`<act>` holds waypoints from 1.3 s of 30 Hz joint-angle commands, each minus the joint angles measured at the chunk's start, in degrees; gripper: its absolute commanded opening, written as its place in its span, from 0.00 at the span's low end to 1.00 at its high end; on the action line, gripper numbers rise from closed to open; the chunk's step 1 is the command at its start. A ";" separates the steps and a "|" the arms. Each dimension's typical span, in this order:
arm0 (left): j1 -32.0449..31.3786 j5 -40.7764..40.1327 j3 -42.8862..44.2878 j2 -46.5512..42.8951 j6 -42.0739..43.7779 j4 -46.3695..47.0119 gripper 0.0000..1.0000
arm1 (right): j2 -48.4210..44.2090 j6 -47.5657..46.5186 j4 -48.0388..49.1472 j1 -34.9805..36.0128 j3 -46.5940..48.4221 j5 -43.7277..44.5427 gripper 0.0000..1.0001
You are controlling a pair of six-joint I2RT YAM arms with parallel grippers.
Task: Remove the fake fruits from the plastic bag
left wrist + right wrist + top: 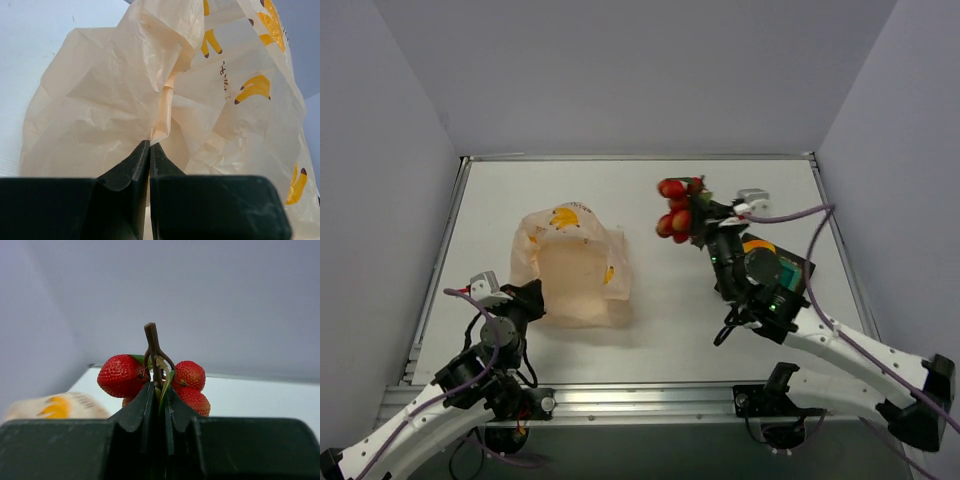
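Your left gripper [150,146] pinches the plastic bag [100,110], likely anchoring it | right gripper [159,389] clamps strawberry bunch [121,375] by stem, held clear

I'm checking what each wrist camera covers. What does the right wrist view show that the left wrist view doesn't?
Only the right wrist view: the right gripper shut on the brown stem of a strawberry bunch. Only the left wrist view: the left gripper pinching a fold of the plastic bag, with its banana prints sharp. Both: that bag, though only a blurred corner of it shows in the right wrist view.
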 commanded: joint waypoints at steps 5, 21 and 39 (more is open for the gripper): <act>0.20 4.30 0.61 -1.26 7.77 3.55 0.02 | -16.33 17.57 -26.39 -15.38 -10.68 29.83 0.00; 0.20 5.98 1.13 -6.18 8.21 0.56 0.02 | -12.75 33.32 -44.18 -43.07 -14.74 24.76 0.00; 0.20 4.75 0.70 -4.95 7.68 0.64 0.02 | -4.48 38.06 -42.69 -48.26 -17.02 17.81 0.28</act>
